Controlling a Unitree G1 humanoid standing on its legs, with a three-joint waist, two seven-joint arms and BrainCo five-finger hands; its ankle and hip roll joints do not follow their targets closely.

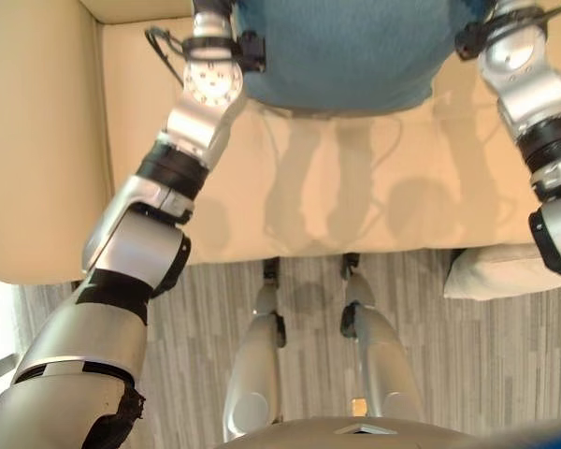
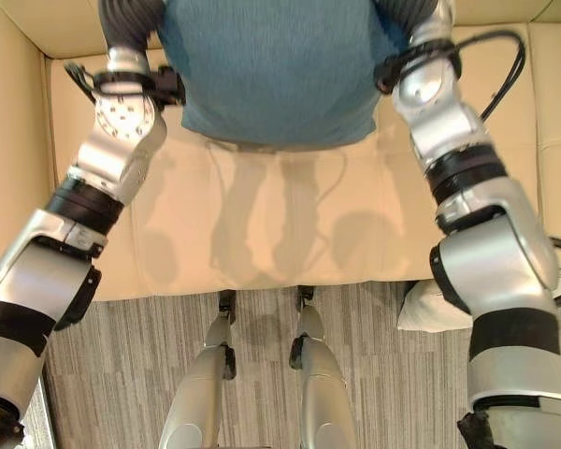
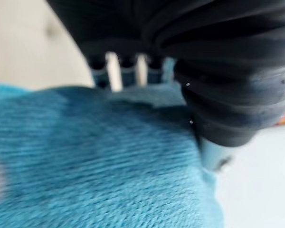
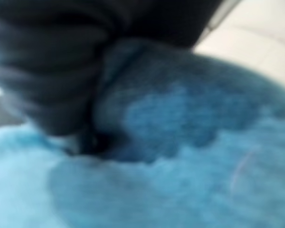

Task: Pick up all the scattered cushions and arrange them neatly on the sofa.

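A blue knitted cushion (image 2: 280, 65) hangs over the back of the cream sofa seat (image 2: 280, 224), held between my two hands. My left hand (image 2: 122, 19) presses against its left side and my right hand (image 2: 416, 14) against its right side. In the left wrist view the dark cover of the left hand (image 3: 218, 71) lies right on the blue cushion (image 3: 85, 166). In the right wrist view the right hand (image 4: 47, 61) sinks into the blue cushion (image 4: 180, 156). A white cushion (image 1: 496, 271) lies on the floor at the sofa's front right.
The sofa's left armrest (image 1: 37, 140) rises beside my left arm. A second seat section (image 2: 556, 112) continues to the right. Grey wood-look floor (image 1: 430, 355) runs along the sofa's front edge.
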